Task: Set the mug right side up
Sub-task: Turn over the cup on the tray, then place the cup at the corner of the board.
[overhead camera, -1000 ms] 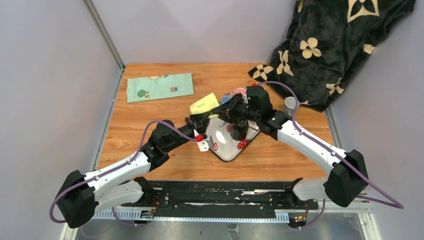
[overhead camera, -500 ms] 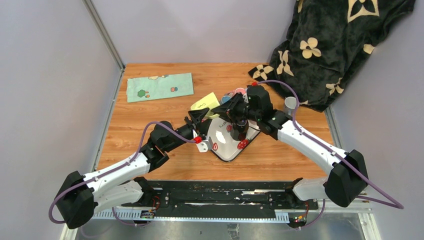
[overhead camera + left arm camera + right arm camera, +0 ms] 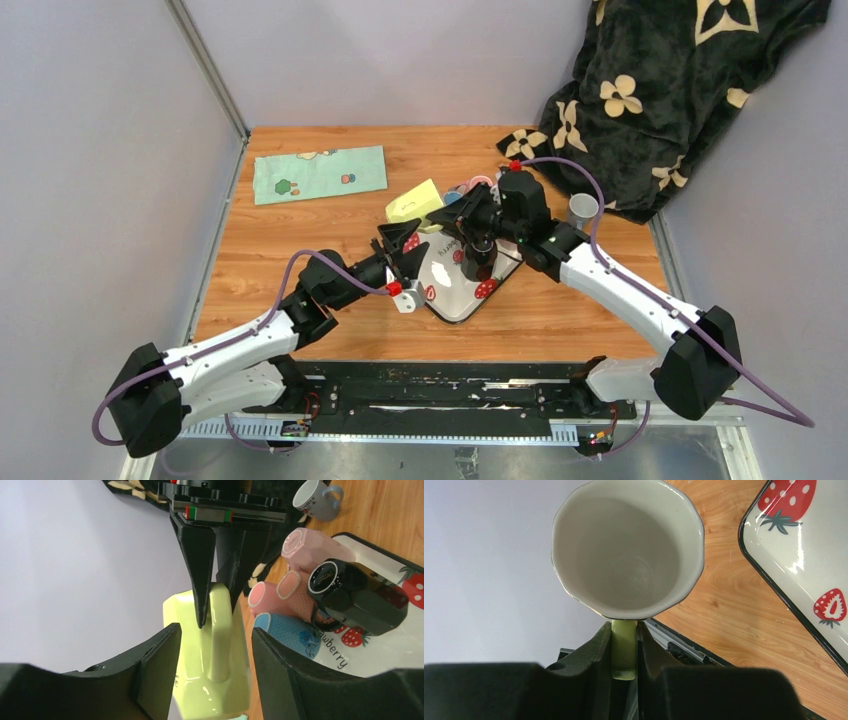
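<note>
Holding the mug (image 3: pixel 626 545) by its handle only, my right gripper (image 3: pixel 624 630) is clenched, with the mug aloft over the table's far middle. My left gripper (image 3: pixel 212 635) is released, jaws spread around it. I fear the mug swivelling in that thin pinch, or dropping onto the tray (image 3: pixel 450 295).
</note>
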